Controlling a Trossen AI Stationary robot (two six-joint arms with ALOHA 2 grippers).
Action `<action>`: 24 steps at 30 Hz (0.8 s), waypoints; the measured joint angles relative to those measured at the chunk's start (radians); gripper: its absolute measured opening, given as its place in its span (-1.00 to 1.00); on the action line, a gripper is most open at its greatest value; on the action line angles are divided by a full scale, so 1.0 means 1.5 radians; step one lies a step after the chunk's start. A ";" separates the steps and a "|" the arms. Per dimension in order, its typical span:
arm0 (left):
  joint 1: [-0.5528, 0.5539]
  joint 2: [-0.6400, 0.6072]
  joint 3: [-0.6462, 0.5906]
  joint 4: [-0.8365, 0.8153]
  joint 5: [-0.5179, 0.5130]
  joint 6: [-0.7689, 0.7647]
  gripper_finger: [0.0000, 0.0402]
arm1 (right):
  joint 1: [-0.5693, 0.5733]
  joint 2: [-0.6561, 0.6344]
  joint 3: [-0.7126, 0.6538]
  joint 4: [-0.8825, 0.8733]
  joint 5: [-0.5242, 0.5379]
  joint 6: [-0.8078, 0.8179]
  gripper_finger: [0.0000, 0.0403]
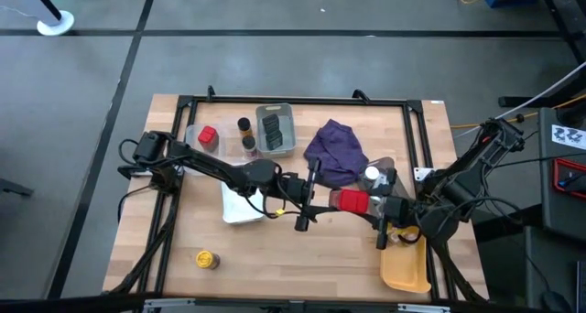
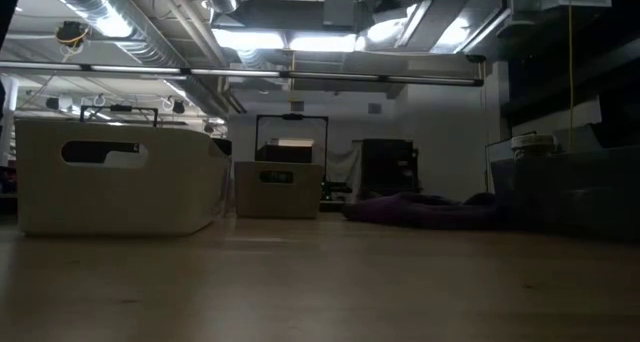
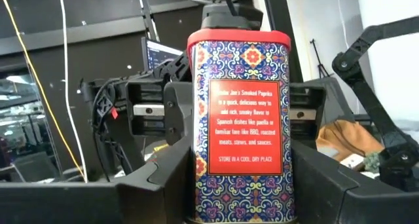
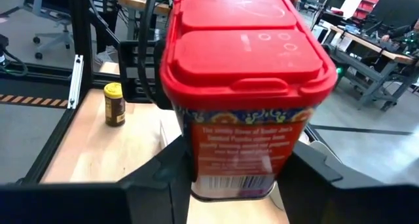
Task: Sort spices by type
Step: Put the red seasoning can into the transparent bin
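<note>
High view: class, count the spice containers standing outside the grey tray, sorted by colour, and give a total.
Red: 1, the red jar
Dark: 2, the rear dark jar and the front dark jar
Yellow-capped: 1, the yellow-capped jar
White-capped: 1, the white-capped jar
Total: 5

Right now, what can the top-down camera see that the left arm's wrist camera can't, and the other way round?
Only the high view shows the whole table: the purple cloth, the grey tray, a small yellow jar standing alone, and both arms meeting mid-table. Only the left wrist view shows the red tin's patterned label up close, printed "Smoked Paprika". Both show that red tin, held between the left claw and the right claw.
</note>
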 joint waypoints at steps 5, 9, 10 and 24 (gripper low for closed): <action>0.000 0.000 0.001 -0.028 -0.003 -0.009 -0.03 | 0.000 0.000 -0.001 -0.009 -0.002 0.008 -0.15; 0.001 0.000 0.000 -0.043 -0.015 -0.051 0.02 | -0.005 0.000 -0.001 -0.055 -0.006 0.070 -0.14; 0.001 0.001 0.000 -0.049 -0.018 -0.058 0.04 | -0.005 0.000 -0.001 -0.071 -0.007 0.088 -0.14; 0.009 0.002 -0.001 -0.178 -0.064 -0.081 0.25 | -0.006 0.000 0.000 -0.263 -0.095 0.360 -0.14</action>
